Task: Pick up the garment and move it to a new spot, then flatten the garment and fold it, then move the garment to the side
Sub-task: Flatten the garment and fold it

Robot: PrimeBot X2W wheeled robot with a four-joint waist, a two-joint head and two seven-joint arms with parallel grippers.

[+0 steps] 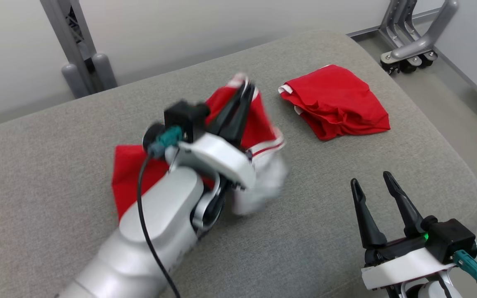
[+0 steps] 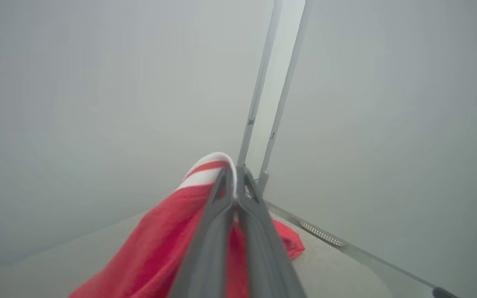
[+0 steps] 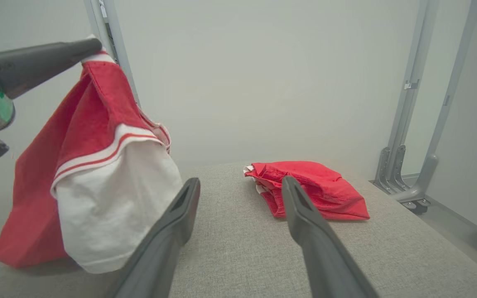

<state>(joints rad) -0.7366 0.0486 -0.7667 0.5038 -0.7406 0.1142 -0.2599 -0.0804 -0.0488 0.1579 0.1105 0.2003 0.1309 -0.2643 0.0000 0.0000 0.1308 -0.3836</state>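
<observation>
- Left pincer (image 1: 244, 92) of mine is clenched on the striped white trim of the red-and-white jersey (image 1: 261, 124). The jaws are pressed together with cloth pinched between them.
- That jersey hangs bunched from my tips, to the left of the folded red garment (image 1: 336, 101) and well apart from it. Its lower edge seems to rest on the grey padded surface (image 1: 56, 174) (the white sleeve shows blurred in the head view).
- Right pincer (image 1: 371, 180) is spread wide and grasps nothing. It sits nearer to me than the folded red garment, with its fingers pointing roughly toward that garment.
- Done, as I judge it: only the pick-up, since the cloth is gripped and mostly raised off the padding.
- Left to do: carry it to a fresh spot, set it down, flatten it, fold it, then shift it aside.
- My free pincer will likely be wanted for the spreading, because the jersey is crumpled now.
</observation>
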